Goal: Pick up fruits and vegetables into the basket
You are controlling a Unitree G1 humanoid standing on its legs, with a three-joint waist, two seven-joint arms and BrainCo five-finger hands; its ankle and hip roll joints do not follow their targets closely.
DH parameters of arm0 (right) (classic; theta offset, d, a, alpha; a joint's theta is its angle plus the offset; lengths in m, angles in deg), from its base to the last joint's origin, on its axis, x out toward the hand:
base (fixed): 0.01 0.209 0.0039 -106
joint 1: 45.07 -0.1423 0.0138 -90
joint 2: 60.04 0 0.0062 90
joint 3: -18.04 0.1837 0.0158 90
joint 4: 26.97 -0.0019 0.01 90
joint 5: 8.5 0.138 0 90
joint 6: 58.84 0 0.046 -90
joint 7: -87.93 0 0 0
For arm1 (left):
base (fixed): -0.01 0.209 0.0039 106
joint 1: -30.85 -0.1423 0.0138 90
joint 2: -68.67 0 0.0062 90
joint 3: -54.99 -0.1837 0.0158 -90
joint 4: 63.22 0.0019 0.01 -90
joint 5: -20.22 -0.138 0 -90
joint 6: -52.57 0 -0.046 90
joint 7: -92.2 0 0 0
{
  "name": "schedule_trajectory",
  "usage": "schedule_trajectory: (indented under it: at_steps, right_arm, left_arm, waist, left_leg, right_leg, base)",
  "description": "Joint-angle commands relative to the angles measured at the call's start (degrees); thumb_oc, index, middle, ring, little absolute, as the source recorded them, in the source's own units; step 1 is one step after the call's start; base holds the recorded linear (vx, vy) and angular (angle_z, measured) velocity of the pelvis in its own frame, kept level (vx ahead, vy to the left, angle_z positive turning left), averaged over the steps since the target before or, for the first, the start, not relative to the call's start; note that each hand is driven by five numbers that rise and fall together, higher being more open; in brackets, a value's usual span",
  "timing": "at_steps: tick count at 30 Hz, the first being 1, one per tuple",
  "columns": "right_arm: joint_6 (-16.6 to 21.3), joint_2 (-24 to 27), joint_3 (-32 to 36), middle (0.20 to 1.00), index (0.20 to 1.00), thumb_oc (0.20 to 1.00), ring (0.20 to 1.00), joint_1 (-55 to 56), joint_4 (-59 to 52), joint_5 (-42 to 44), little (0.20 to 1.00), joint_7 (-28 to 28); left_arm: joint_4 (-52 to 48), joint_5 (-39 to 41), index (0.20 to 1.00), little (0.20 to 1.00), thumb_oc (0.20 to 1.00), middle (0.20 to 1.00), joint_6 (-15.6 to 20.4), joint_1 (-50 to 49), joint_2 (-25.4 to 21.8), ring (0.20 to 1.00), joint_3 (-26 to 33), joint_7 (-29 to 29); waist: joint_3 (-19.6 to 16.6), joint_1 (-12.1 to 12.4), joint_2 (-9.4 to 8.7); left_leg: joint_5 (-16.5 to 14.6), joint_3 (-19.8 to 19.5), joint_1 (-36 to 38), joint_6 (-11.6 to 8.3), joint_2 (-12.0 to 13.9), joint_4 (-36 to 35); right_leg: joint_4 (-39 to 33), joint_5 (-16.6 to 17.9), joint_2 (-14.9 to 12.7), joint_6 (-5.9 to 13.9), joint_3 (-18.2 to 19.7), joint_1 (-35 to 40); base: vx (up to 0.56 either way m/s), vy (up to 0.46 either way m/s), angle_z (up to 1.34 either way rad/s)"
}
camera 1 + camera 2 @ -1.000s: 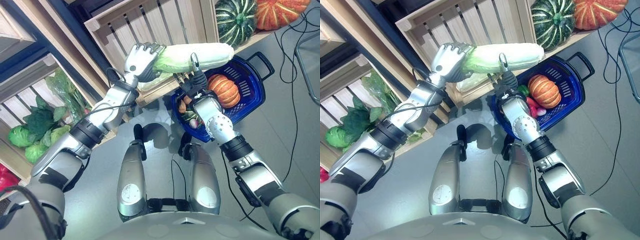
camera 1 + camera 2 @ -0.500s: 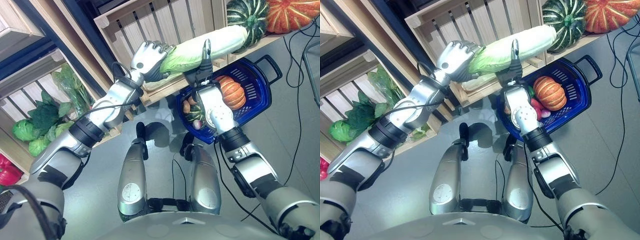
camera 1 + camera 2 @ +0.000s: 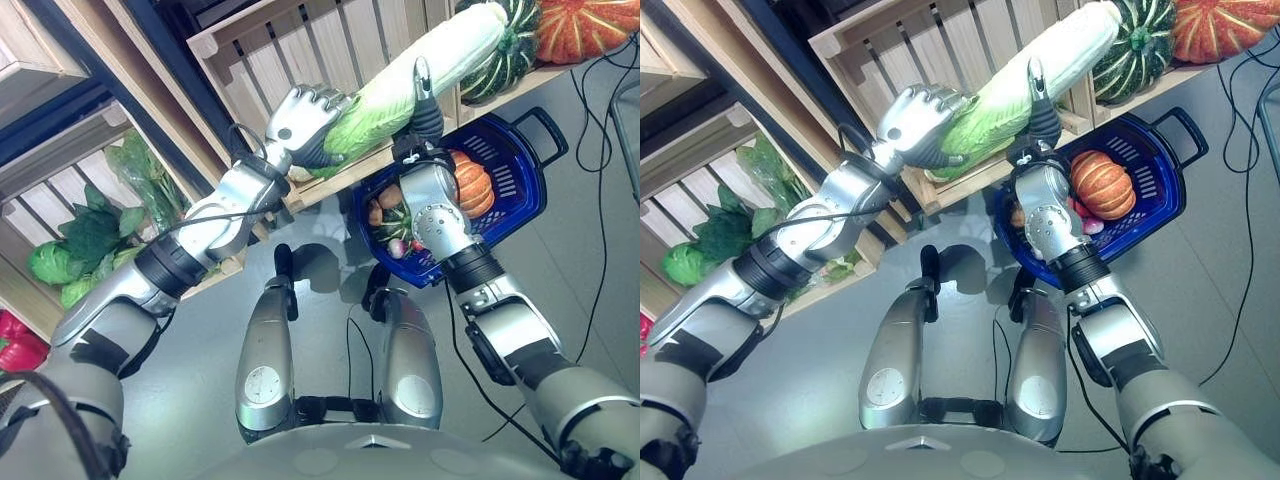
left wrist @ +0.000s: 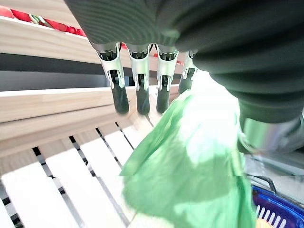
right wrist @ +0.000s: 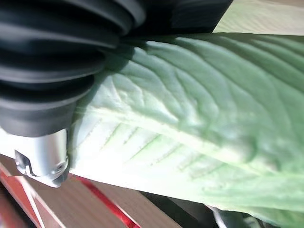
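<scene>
Wooden slatted crates (image 3: 330, 50) stand before me on a grey floor (image 3: 200, 370), with leafy greens (image 3: 90, 235) in the crate to my left and a striped green squash (image 3: 505, 55) beside an orange pumpkin (image 3: 585, 30) on the shelf at upper right. I hold a long napa cabbage (image 3: 420, 70) in the air in front of the crates, its long axis slanting, the green leafy end low toward my left and the pale end high toward my right. My left hand (image 3: 300, 120) is curled round the leafy end. My right hand (image 3: 425, 100) reaches up against its middle; I cannot tell how those fingers sit. Below it, the blue basket (image 3: 525, 190) on the floor holds a small orange pumpkin (image 3: 472, 185).
</scene>
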Motion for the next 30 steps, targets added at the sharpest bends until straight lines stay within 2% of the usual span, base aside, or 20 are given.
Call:
schedule_trajectory:
  at_steps: [1, 4, 7, 11, 13, 19, 20, 22, 25, 30]
  right_arm:
    - [6.1, 3.4, 5.4, 0.200, 0.200, 0.200, 0.200, -9.6, -7.3, -7.0, 0.200, 3.5]
    - [8.3, 5.6, 6.1, 0.200, 0.200, 0.200, 0.200, -7.8, -11.2, -12.8, 0.200, 2.1]
    - [9.8, 7.9, 6.9, 0.200, 0.200, 0.200, 0.200, -6.1, -15.7, -23.7, 0.200, -1.2]
    - [8.7, 11.8, 8.3, 0.200, 0.200, 0.200, 0.200, -3.4, -23.1, -38.9, 0.200, -8.0]
    - [6.6, 15.2, 10.0, 0.200, 0.200, 0.200, 0.200, -1.5, -26.9, -48.0, 0.200, -12.8]
    - [3.0, 20.9, 13.8, 0.200, 0.200, 0.200, 0.200, 2.4, -30.5, -55.6, 0.200, -16.8]
    - [0.6, 23.3, 14.9, 0.200, 0.200, 0.200, 0.200, 3.8, -31.1, -58.2, 0.200, -17.8]
    - [-1.7, 24.6, 15.0, 0.200, 0.200, 0.200, 0.200, 5.0, -30.5, -59.3, 0.200, -18.4]
    - [-3.1, 25.3, 14.1, 0.200, 0.200, 0.200, 0.200, 5.9, -27.4, -58.3, 0.200, -17.7]
    - [-1.5, 23.1, 9.8, 0.200, 0.200, 0.200, 0.200, 5.2, -18.5, -54.6, 0.200, -14.7]
  left_arm:
    - [-3.4, 1.2, 1.000, 1.000, 1.000, 1.000, -1.6, -6.5, 0.5, 1.000, -3.2, 4.8]
    - [-0.3, 3.7, 1.000, 1.000, 1.000, 1.000, -3.1, -8.3, 0.5, 1.000, -2.3, 9.3]
    - [5.0, 9.2, 1.000, 1.000, 1.000, 1.000, -3.4, -9.4, 0.7, 1.000, -0.6, 14.7]
    - [14.7, 20.6, 1.000, 1.000, 1.000, 1.000, 0.2, -10.1, 1.5, 1.000, 3.0, 21.2]
    - [19.6, 24.1, 1.000, 1.000, 1.000, 1.000, 2.8, -9.9, 1.5, 1.000, 6.2, 24.7]
    - [23.5, 29.3, 1.000, 1.000, 1.000, 1.000, 6.8, -8.8, -0.4, 1.000, 11.4, 26.3]
    - [24.3, 31.4, 1.000, 1.000, 1.000, 1.000, 7.6, -7.5, -0.9, 1.000, 13.5, 26.8]
    - [24.5, 33.4, 1.000, 1.000, 1.000, 1.000, 7.8, -5.9, -1.4, 1.000, 14.7, 26.5]
    - [24.6, 34.1, 1.000, 1.000, 1.000, 1.000, 7.3, -2.4, -1.6, 1.000, 15.9, 27.1]
    - [26.1, 36.3, 1.000, 1.000, 1.000, 1.000, 5.2, 4.3, 0.1, 1.000, 16.0, 29.0]
  waist:
    - [-2.7, -1.1, 1.93]
    - [-2.1, -1.7, 1.67]
    - [-2.1, -2.5, 1.38]
    - [-2.1, -4.1, 0.95]
    - [-2.1, -5.4, 0.71]
    - [-2.1, -7.4, 0.69]
    - [-2.1, -8.6, 1.13]
    - [-2.1, -9.5, 1.65]
    - [-2.1, -10.7, 2.53]
    - [-2.1, -11.6, 3.97]
  left_leg:
    - [-8.9, 3.8, 3.1, 0.93, -0.9, 3.9]
    - [-9.0, 4.0, 2.7, 0.92, -0.6, 4.3]
    - [-8.9, 4.4, 1.9, 0.92, -0.3, 4.7]
    - [-9.0, 5.1, 0.5, 0.89, 0.1, 5.7]
    - [-9.0, 5.7, -0.6, 0.85, 0.4, 6.5]
    - [-9.0, 6.5, -3.1, 0.59, 1.0, 7.8]
    - [-8.9, 6.9, -4.9, 0.42, 1.4, 8.5]
    - [-8.6, 7.3, -6.2, 0.27, 1.6, 8.8]
    - [-8.0, 8.1, -8.8, 0.03, 1.8, 9.0]
    - [-6.7, 9.0, -12.6, -0.42, 1.8, 8.6]
  right_leg:
    - [-8.3, 4.3, -0.3, 3.77, 0.1, 3.8]
    - [-7.8, 4.2, -0.2, 3.85, 0.2, 3.3]
    - [-7.1, 4.2, -0.1, 3.87, 0.5, 2.1]
    - [-5.1, 3.7, 0.2, 3.93, 1.7, -0.4]
    - [-3.9, 3.5, 0.3, 3.87, 2.5, -2.2]
    - [-2.0, 3.2, 0.9, 3.80, 4.0, -5.7]
    - [-0.6, 2.9, 1.3, 3.66, 5.1, -8.2]
    - [0.4, 2.6, 1.6, 3.57, 6.0, -10.2]
    - [1.4, 2.5, 2.1, 3.33, 7.3, -13.6]
    - [2.2, 2.6, 2.7, 2.83, 8.5, -18.4]
  base:
    - [-0.03, -0.020, -0.02]
    - [-0.03, -0.046, -0.02]
    - [-0.02, -0.034, -0.05]
    - [-0.01, 0.004, -0.15]
    - [-0.01, 0.012, -0.16]
    - [-0.01, 0.017, -0.13]
    - [-0.02, 0.063, -0.10]
    - [-0.02, 0.083, -0.29]
    - [-0.04, 0.064, -0.18]
    - [-0.03, 0.046, -0.16]
